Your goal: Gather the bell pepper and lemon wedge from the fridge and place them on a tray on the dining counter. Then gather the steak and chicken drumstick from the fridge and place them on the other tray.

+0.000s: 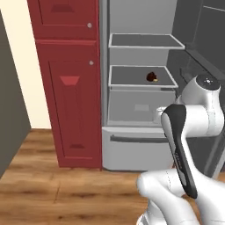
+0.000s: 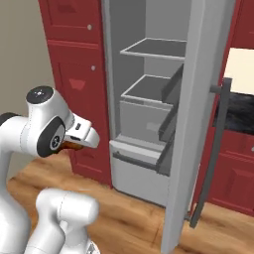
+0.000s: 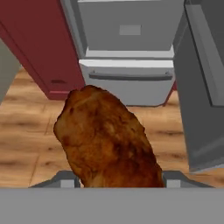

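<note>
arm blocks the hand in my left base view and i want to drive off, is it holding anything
Observer: Yes. In the hand view the gripper is closed on a brown piece of meat.
Operator: is it out of the fridge
Observer: It looks so. The hand view has the wooden floor beneath the meat and the fridge ahead of it.

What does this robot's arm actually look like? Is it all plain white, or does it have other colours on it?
Mostly glossy white, built of rounded, tube-like segments. The arm has a long black panel down one link and dark round caps at its joints, one with a small light dot. The end effector is a white boxy block with dark slots in its side. No loose cables show.
</note>
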